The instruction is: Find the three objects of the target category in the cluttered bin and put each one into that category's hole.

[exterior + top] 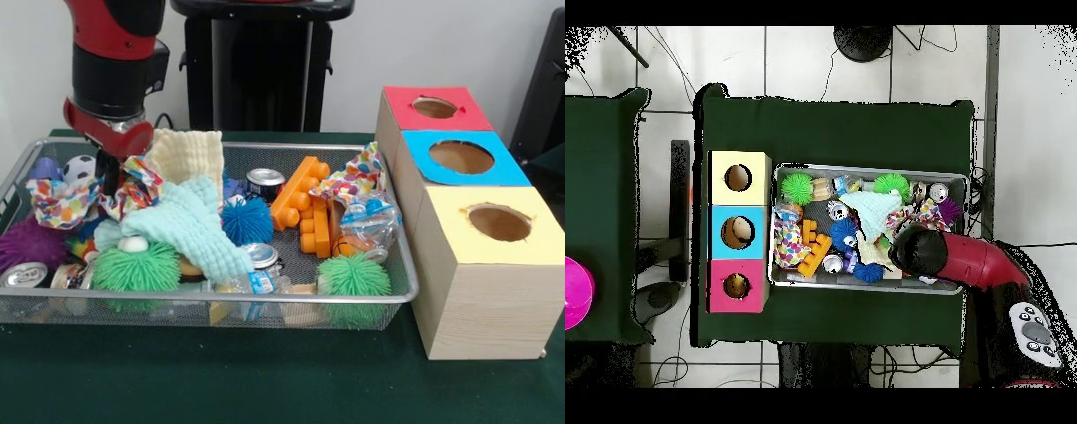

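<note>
A dark green cloth-covered table (265,380) fills the foreground. In the overhead view a second dark green table (600,200) stands apart from it, with a bright pink round object (573,292) at its outer edge. A black chair stands on the white tiled floor (815,60) between the tables. Thin black cables (665,62) trail across the tiles.

The front view looks down at a slant, close across the surface (265,389). The overhead view looks straight down from high. Both share the bin (402,296) and boxes (481,291).
</note>
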`<action>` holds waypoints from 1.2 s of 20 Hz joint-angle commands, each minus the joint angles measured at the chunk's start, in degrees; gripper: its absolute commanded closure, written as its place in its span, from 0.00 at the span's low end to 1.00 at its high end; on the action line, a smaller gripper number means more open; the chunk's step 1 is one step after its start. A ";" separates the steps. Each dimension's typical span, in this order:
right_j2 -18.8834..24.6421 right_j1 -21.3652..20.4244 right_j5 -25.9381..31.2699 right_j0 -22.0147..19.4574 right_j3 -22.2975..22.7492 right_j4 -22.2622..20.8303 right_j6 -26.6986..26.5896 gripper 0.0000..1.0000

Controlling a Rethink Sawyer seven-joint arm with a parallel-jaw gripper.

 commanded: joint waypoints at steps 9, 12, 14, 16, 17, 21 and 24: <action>4.86 4.07 -2.80 0.46 3.47 -1.58 0.18 0.00; 3.89 4.38 -1.85 1.30 2.08 -1.70 0.34 0.00; 3.88 3.97 -3.09 1.58 1.75 -1.71 0.87 0.00; 3.37 3.75 -1.78 2.10 1.25 -1.04 1.48 0.00; 3.45 3.63 -1.62 2.17 1.05 -1.09 1.24 0.00; 2.36 1.00 3.37 3.91 -0.04 -0.72 0.15 0.00; 1.92 -1.61 7.40 4.94 -0.77 -0.48 -1.61 0.00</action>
